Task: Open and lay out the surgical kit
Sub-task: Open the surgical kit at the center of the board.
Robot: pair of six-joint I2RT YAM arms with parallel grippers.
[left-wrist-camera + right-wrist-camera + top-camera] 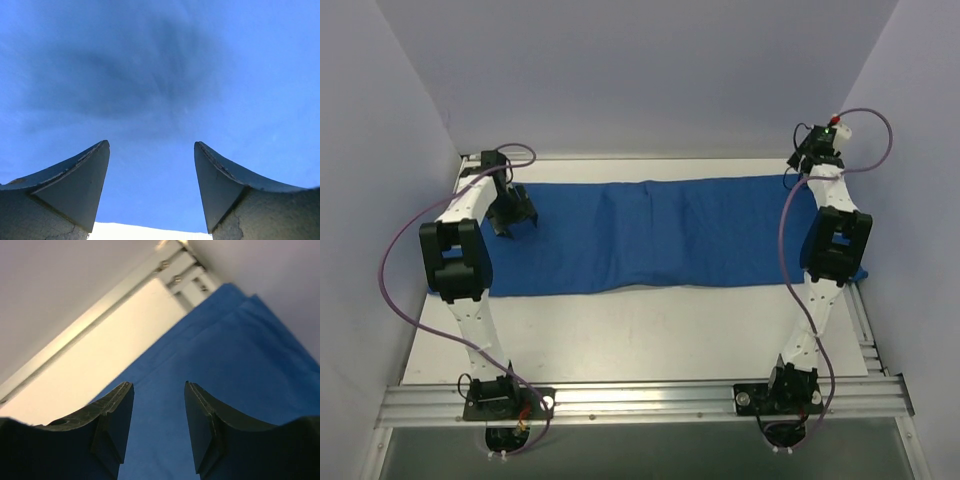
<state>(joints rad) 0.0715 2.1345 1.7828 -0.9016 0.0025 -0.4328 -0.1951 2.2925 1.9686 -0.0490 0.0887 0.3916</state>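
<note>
A white table [640,335] stands in a small booth with plain pale walls [640,80] on the left, back and right. A metal rail [640,398] runs along the near edge and carries both arm bases. A second, narrower rail [865,320] runs down the right side of the table. Purple cables [395,260] loop from each arm.

The blue cloth [660,235] of the surgical kit lies spread across the far half of the table, reaching nearly from the left edge to the right. It lies mostly flat, with soft wrinkles and a low swell around its middle. Its near edge is uneven, dipping lower toward the left. The near half of the table is bare white.

The left arm [455,255] reaches over the left end of the cloth. The left gripper [513,226] hangs just above that end, pointing down. In the left wrist view its jaws stand wide apart with nothing between them, and blue fabric fills almost the whole view under a soft shadow.

The right arm [835,240] stretches toward the far right corner. In the right wrist view the right gripper [159,385] is released too, its jaws parted and holding nothing. Below it lies the cloth's right end, where a second layer's edge shows, with a strip of white table and the corner rail beyond it.
</note>
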